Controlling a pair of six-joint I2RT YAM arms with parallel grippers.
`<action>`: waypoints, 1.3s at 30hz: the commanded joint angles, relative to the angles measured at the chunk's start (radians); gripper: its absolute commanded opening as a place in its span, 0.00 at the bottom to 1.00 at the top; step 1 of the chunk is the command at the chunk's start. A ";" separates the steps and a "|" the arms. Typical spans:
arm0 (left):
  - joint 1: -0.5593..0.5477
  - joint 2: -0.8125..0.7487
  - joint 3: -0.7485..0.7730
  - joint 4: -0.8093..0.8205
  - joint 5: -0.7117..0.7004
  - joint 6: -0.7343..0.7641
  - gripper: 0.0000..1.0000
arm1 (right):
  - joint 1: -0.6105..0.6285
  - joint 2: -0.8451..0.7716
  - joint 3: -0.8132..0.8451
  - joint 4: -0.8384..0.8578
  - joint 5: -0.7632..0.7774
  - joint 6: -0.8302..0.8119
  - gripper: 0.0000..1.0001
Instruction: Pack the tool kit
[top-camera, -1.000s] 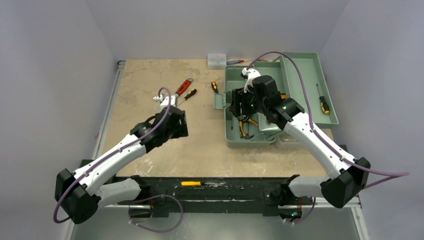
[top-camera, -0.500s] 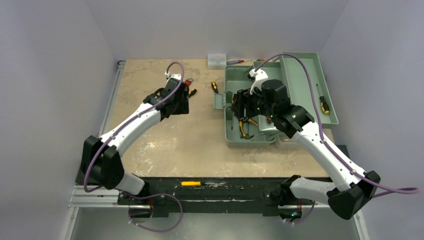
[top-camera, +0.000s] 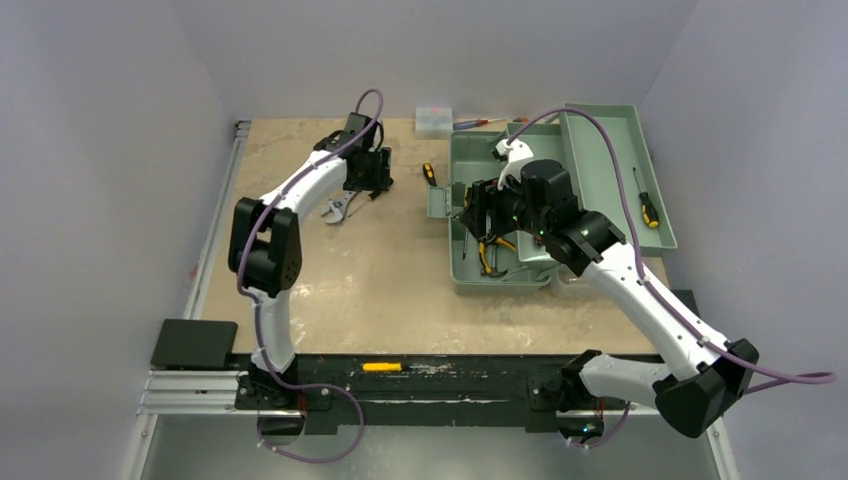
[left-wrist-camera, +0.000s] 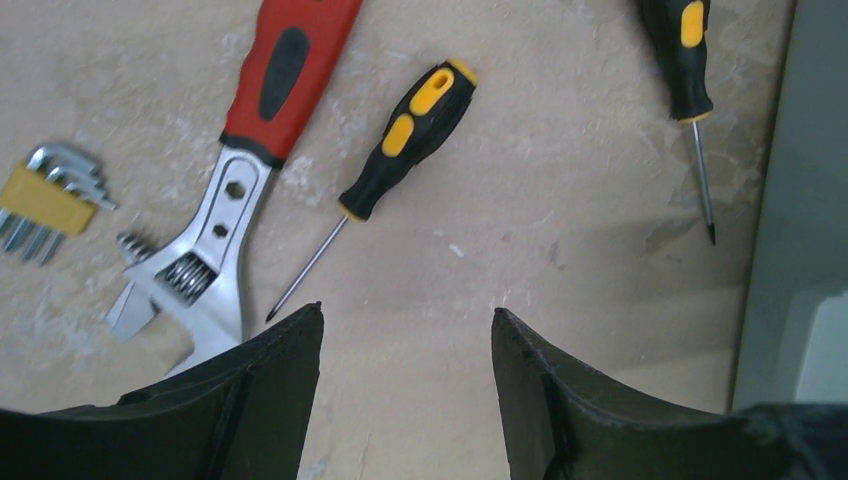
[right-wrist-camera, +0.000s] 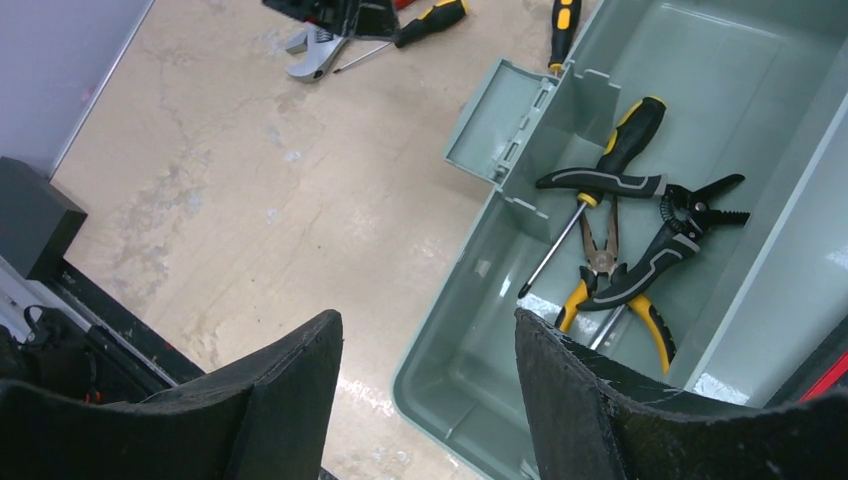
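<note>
The sage-green toolbox (top-camera: 500, 280) stands open at the right; it also shows in the right wrist view (right-wrist-camera: 470, 410). Inside lie yellow-handled pliers (right-wrist-camera: 640, 310), a black cutter (right-wrist-camera: 660, 250) and a black-and-yellow screwdriver (right-wrist-camera: 625, 140). My right gripper (top-camera: 472, 205) hovers open and empty over the box's left rim, as the right wrist view (right-wrist-camera: 428, 315) shows. My left gripper (top-camera: 372, 180) is open and empty, low over the table (left-wrist-camera: 408, 312). Just beyond it lie a red-handled wrench (left-wrist-camera: 250, 150), a black-and-yellow screwdriver (left-wrist-camera: 405, 140) and a second screwdriver (left-wrist-camera: 685, 50).
A yellow hex-key set (left-wrist-camera: 45, 195) lies left of the wrench. A green tray (top-camera: 610, 160) leans at the box's right with a screwdriver (top-camera: 648, 208) on it. A small white box (top-camera: 434, 120) and a red-handled screwdriver (top-camera: 475, 124) sit at the back edge.
My left arm has stretched from mid-table toward the back and now hangs over the wrench and screwdriver. My right arm has barely moved.
</note>
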 joint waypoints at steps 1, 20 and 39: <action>0.038 0.125 0.168 -0.042 0.159 0.035 0.60 | -0.001 0.019 0.015 0.036 -0.012 -0.009 0.63; 0.098 0.435 0.460 -0.235 0.254 -0.042 0.41 | -0.002 0.062 0.005 0.052 -0.033 -0.025 0.66; -0.012 0.082 -0.015 -0.187 0.058 -0.098 0.00 | -0.001 -0.021 -0.063 0.042 -0.082 -0.001 0.67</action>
